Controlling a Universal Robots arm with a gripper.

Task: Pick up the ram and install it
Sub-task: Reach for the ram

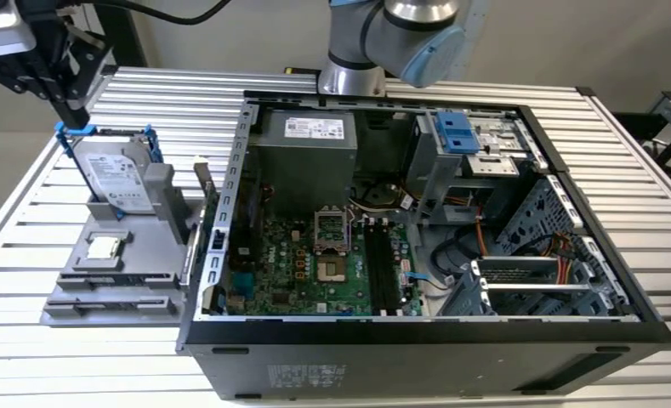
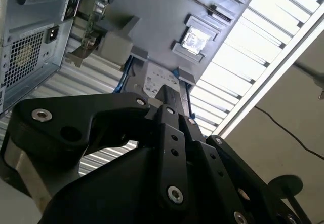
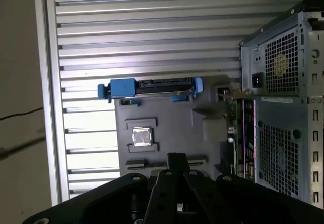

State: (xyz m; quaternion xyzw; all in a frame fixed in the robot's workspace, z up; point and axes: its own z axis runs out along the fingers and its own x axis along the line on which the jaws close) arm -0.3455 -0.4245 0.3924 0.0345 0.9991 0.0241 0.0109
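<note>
Hovering over the hard drive (image 1: 117, 174), gripper (image 1: 80, 116) closed, empty; ram (image 1: 203, 185) apart, beside case (image 1: 426, 344).

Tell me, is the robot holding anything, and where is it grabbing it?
Nothing is held. The gripper is shut and empty above the grey holder; the ram stands apart, beside the computer case.

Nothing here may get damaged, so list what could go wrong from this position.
1. The gripper hangs by the hard drive, not the ram. A straight descent would likely strike the drive's blue frame.
2. The ram stands on edge at the grey fixture, close beside the case. A sideways approach may knock either.
3. The memory slots lie deep inside the case, so the stick could catch on its rim.
</note>
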